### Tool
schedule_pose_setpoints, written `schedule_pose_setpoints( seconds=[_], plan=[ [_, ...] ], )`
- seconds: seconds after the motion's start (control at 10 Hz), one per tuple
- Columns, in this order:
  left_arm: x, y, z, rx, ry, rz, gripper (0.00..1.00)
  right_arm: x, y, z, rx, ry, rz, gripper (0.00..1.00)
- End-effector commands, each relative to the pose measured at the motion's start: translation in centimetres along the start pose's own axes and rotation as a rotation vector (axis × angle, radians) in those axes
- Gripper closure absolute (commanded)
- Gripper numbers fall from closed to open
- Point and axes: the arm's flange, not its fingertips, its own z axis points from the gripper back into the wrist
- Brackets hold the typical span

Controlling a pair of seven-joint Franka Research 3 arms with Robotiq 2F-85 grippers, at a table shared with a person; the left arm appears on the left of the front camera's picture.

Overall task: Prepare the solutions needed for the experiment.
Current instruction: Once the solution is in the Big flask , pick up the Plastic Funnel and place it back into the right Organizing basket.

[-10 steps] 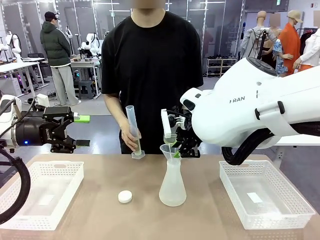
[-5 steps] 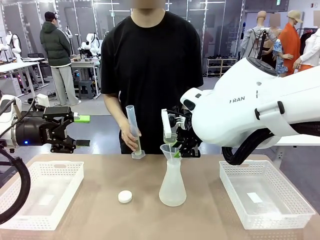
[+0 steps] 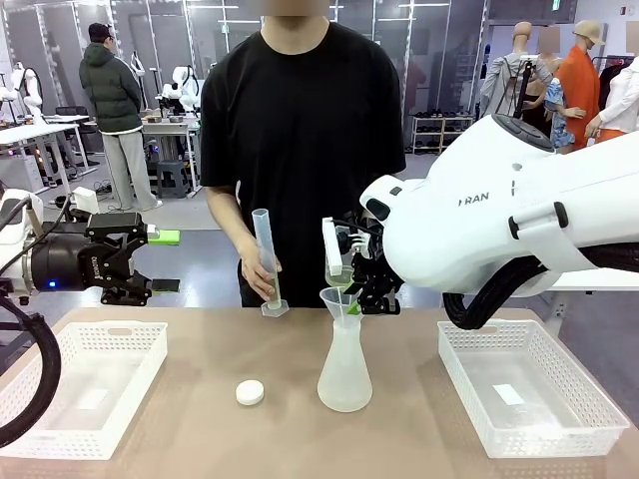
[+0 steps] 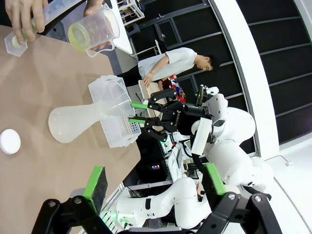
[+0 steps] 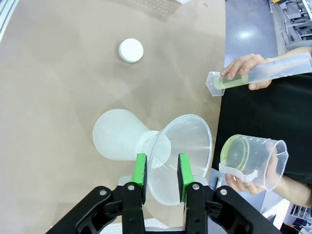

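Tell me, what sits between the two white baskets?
Front view: a white cap and a flask topped by a funnel, between the left basket and right basket.

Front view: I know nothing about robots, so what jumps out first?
The big white right arm fills the right side, its right gripper clamped on a clear funnel seated in the flask at mid-table. Just behind, the person holds a beaker of pale yellow-green liquid upright near the funnel, with a graduated cylinder in the other hand.
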Motion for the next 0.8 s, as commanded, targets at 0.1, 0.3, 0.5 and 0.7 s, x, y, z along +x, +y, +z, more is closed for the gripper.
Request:
schedule_pose_setpoints(
  seconds=[0.1,0.3,0.5,0.7],
  plan=[
    [-0.1,-0.2,0.3,-0.001,0.009,0.002,0.0,3.4,1.2,2.8,-0.016,0.049,0.062,0.66],
    [-0.1,-0.2,0.3,-0.001,0.009,0.002,0.0,4.8,1.7,5.1,-0.043,0.072,0.07,0.66],
    [-0.1,-0.2,0.3,-0.001,0.009,0.002,0.0,5.3,2.0,9.5,-0.086,0.073,-0.052,0.66],
    [-0.1,-0.2,0.3,-0.001,0.009,0.002,0.0,1.8,2.3,13.6,-0.031,0.132,-0.309,0.66]
  ],
)
